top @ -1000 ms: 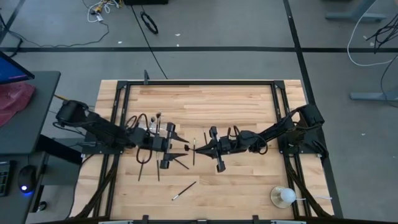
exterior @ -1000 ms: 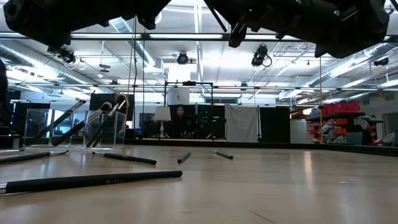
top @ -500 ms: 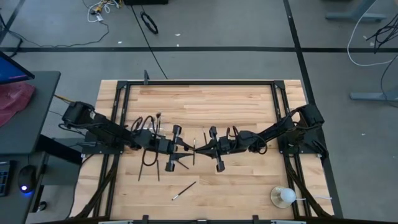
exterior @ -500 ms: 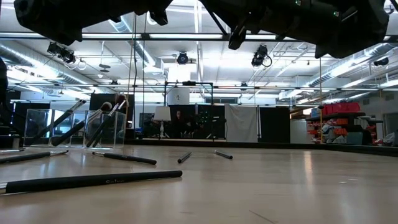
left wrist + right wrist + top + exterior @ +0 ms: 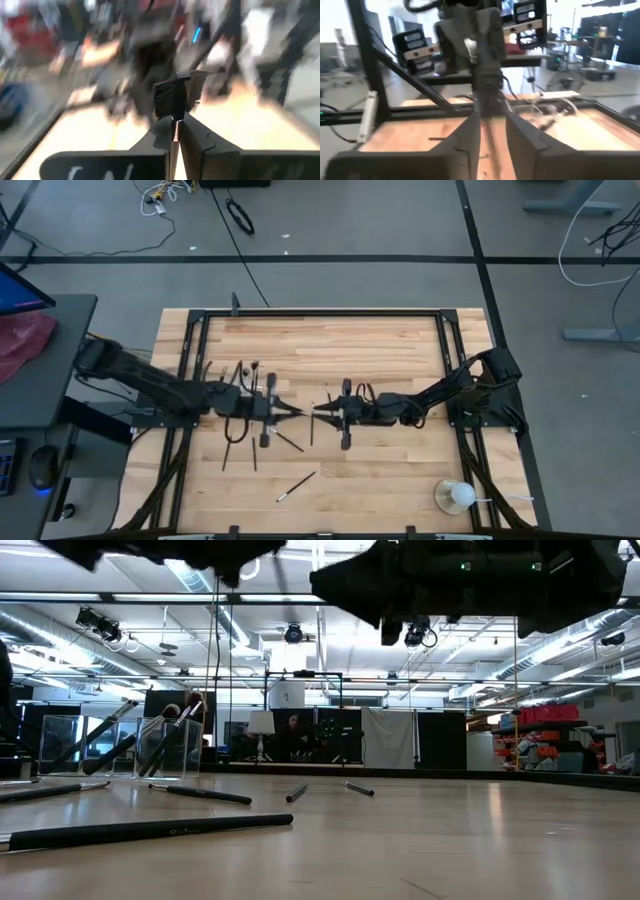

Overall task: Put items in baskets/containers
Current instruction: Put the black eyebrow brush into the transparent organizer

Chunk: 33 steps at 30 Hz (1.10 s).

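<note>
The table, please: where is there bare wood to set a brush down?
The table is bare along its far edge and between the right gripper and the white ball. It is crowded near the left gripper, where the clear holder and loose brushes lie.

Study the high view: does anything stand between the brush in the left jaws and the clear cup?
Nothing visible does. The left gripper holds the brush mid-table. The cup stands back beside that arm, with several brushes leaning inside it.
</note>
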### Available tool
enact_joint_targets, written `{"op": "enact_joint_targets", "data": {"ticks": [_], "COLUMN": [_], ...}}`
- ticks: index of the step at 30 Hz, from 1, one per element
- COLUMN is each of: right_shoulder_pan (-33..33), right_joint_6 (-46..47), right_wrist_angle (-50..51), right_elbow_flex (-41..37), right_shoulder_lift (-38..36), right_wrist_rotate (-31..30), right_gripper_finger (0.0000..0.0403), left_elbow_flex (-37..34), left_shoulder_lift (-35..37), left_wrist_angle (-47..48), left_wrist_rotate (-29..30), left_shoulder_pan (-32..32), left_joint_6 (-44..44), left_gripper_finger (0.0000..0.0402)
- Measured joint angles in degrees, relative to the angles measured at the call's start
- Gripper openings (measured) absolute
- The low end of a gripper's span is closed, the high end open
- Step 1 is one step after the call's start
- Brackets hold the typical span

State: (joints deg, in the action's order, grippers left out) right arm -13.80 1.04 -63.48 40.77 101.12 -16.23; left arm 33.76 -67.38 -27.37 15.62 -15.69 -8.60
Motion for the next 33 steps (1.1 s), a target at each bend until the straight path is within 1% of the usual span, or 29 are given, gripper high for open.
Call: {"op": "enact_joint_targets", "data": {"ticks": [4,7,8,10,12,14,16,21,25,28,33], "right_shoulder_pan": [0.05,0.07,0.11,0.11,0.11,0.11,0.11,0.11,0.11,0.11,0.11], "right_joint_6": [0.00,0.05,0.24,0.69,0.90,0.98,1.51,1.51,1.51,1.51,1.49], "right_wrist_angle": [1.98,1.99,1.99,1.99,1.97,1.97,1.95,1.94,1.92,1.92,1.90], "right_elbow_flex": [-0.02,-0.02,-0.02,-0.02,-0.02,-0.02,-0.02,-0.02,-0.02,-0.02,-0.02], "right_shoulder_lift": [0.02,0.02,0.02,0.02,0.02,0.02,0.02,0.02,0.02,0.02,0.02], "right_wrist_rotate": [-1.55,-1.53,-1.49,-1.36,-1.34,-1.33,-1.33,-1.33,-1.33,-1.33,-1.33], "right_gripper_finger": [0.0124,0.0137,0.0140,0.0143,0.0143,0.0142,0.0141,0.0136,0.0134,0.0134,0.0134], "left_elbow_flex": [7.41,12.88,14.16,15.72,15.78,14.84,12.95,8.54,6.35,5.27,3.80], "left_shoulder_lift": [7.90,10.20,10.64,11.14,11.00,11.01,10.99,10.92,10.92,10.92,10.92], "left_wrist_angle": [33.75,57.93,64.57,74.77,81.24,84.65,84.81,82.21,78.90,76.92,76.78], "left_wrist_rotate": [9.56,15.38,16.73,19.10,21.06,22.22,22.73,22.70,22.42,20.78,18.20], "left_shoulder_pan": [0.13,0.07,0.12,0.14,0.14,0.14,0.26,2.28,4.17,6.14,10.11], "left_joint_6": [11.03,22.29,26.19,32.56,37.61,41.33,42.76,45.70,46.94,47.16,47.50], "left_gripper_finger": [0.0025,0.0027,0.0026,0.0024,0.0023,0.0025,0.0030,0.0033,0.0031,0.0032,0.0039]}}
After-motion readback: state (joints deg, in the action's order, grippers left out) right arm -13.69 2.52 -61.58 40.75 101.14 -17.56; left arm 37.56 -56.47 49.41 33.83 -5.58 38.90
